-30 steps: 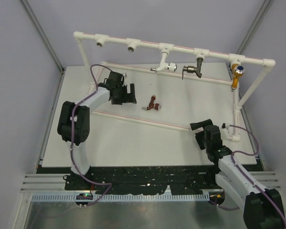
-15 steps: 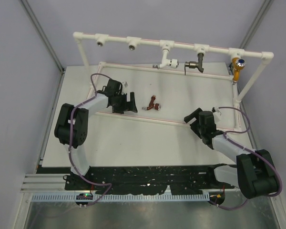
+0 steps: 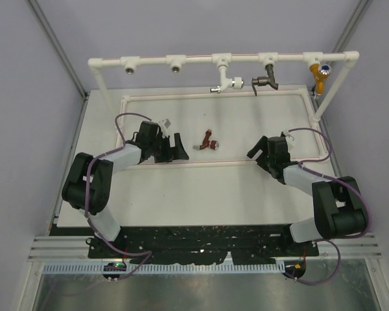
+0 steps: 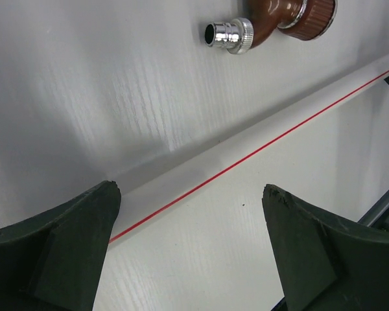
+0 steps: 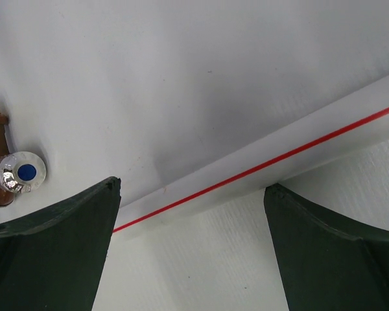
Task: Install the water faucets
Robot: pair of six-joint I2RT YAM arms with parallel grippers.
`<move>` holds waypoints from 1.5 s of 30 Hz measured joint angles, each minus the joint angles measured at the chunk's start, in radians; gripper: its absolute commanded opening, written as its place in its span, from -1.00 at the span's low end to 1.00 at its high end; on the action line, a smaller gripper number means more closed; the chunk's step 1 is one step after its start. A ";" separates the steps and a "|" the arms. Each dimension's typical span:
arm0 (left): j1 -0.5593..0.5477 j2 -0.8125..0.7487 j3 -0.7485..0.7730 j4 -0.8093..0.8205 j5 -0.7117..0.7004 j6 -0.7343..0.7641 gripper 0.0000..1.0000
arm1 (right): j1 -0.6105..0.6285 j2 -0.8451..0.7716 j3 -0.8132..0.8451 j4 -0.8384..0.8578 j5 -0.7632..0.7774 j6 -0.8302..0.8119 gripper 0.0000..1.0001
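No writing, label, brand, number or sign can be read in any of the views.

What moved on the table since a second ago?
The white pipe frame swung round, its right end going back, so it sits square. The right tool moved in over the near pipe; the left tool drew nearer. Nothing grabbed. The copper tap stayed put.
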 measured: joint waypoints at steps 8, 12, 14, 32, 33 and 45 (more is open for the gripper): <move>-0.059 -0.051 -0.073 0.019 0.022 -0.060 0.92 | -0.066 0.041 0.034 0.013 -0.023 -0.049 0.91; -0.121 -0.054 -0.074 0.014 0.024 -0.084 0.93 | -0.089 0.043 0.038 0.010 -0.023 -0.088 0.91; -0.156 -0.054 -0.074 0.010 0.025 -0.098 0.92 | -0.098 0.041 0.040 -0.001 -0.019 -0.110 0.91; -0.297 -0.262 -0.170 -0.018 0.005 -0.212 0.96 | -0.083 -0.218 -0.045 0.263 -0.248 -0.214 0.93; -0.297 -0.285 -0.176 -0.017 -0.015 -0.209 0.96 | -0.076 -0.187 -0.047 0.296 -0.277 -0.216 0.92; -0.296 -0.705 -0.295 -0.088 -0.294 -0.095 0.97 | 0.075 0.342 0.150 0.551 -0.492 -0.181 0.64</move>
